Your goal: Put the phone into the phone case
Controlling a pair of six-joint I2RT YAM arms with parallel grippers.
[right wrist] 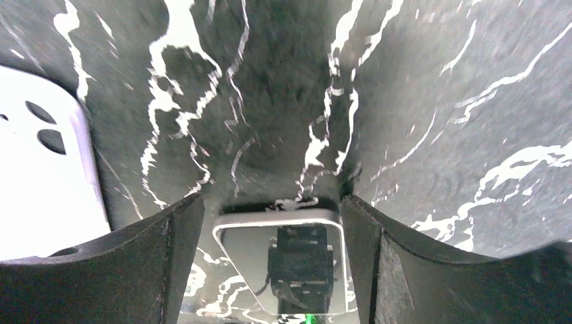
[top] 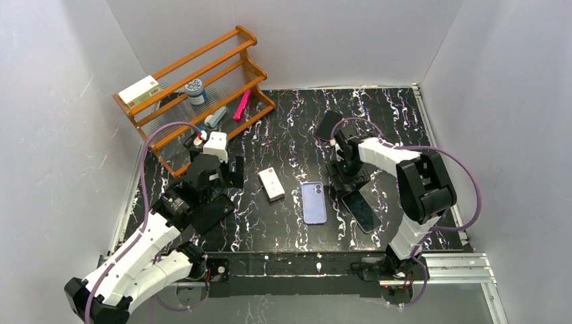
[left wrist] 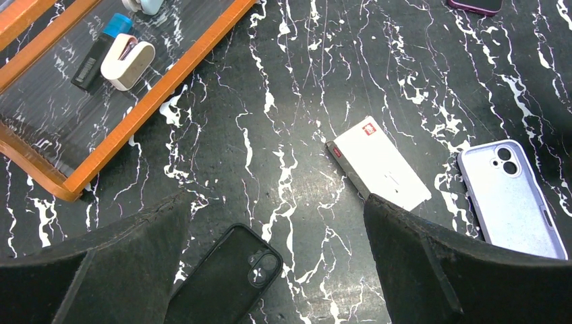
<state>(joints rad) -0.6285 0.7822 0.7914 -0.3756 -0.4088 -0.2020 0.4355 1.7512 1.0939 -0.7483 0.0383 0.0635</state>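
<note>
1. The right gripper (right wrist: 270,202) was spread, with one finger on each side of the phone (right wrist: 236,270). It was not pinching yet.
2. The phone lay flat right under it, its long way running between the fingers.
3. The purple phone case (top: 313,202) lay just beside the phone.
4. The left gripper (left wrist: 276,199), spread wide too, was well away from the phone.

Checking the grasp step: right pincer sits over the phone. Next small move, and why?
Likely close the right pincer on the phone: its fingers straddle the phone's end with a slight gap, and the lilac phone case lies close beside it.
</note>
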